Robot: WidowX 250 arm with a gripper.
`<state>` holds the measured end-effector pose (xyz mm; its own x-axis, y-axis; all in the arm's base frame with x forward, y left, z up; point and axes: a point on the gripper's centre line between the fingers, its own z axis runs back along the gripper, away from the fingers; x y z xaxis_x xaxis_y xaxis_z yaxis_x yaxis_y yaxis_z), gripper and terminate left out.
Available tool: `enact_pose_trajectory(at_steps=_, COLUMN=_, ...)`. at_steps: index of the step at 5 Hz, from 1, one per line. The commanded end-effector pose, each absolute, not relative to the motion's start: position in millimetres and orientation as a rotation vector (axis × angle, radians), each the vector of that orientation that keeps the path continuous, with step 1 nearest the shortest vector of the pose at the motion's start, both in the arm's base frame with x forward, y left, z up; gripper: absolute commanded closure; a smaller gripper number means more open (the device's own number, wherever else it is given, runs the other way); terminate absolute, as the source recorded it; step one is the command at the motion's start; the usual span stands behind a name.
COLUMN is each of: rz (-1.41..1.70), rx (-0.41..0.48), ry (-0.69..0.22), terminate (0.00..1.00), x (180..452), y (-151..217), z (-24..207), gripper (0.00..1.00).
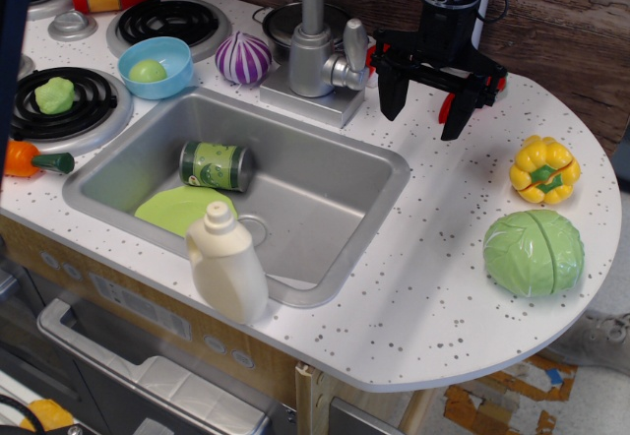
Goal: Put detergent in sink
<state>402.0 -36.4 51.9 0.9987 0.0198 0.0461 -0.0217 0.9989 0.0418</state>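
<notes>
Counter (423, 297): white speckled top, rounded right end. Sink (325, 184) is recessed in the middle, grey metal. Faucet (315, 41) sits at the back rim. Gripper (438, 95) hangs over the counter right of the faucet, black fingers spread wide, nothing between them. Detergent (226, 268) stands upright on the sink's front rim at the near edge of the counter, well apart from the gripper; whether its base overhangs the basin is hard to tell from this angle. Green cabbage (535, 251) and yellow pepper (544, 169) lie at the right end. Inside the sink: lime plate (177, 209) flat on the bottom, green can (217, 165) lying on its side just behind it.
</notes>
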Motion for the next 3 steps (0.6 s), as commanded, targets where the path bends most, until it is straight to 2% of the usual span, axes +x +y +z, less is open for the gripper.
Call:
enact_pose_trajectory(at_steps=1, rz=0.021, rx=0.042, ry=-0.046, terminate=0.00, x=402.0, y=-36.4, z=51.9, gripper=0.00)
enact_pose_trajectory(at_steps=3, rz=0.229, rx=0.131, ry=-0.015, terminate=0.00, x=390.1, y=-5.6, z=65.5, gripper=0.00)
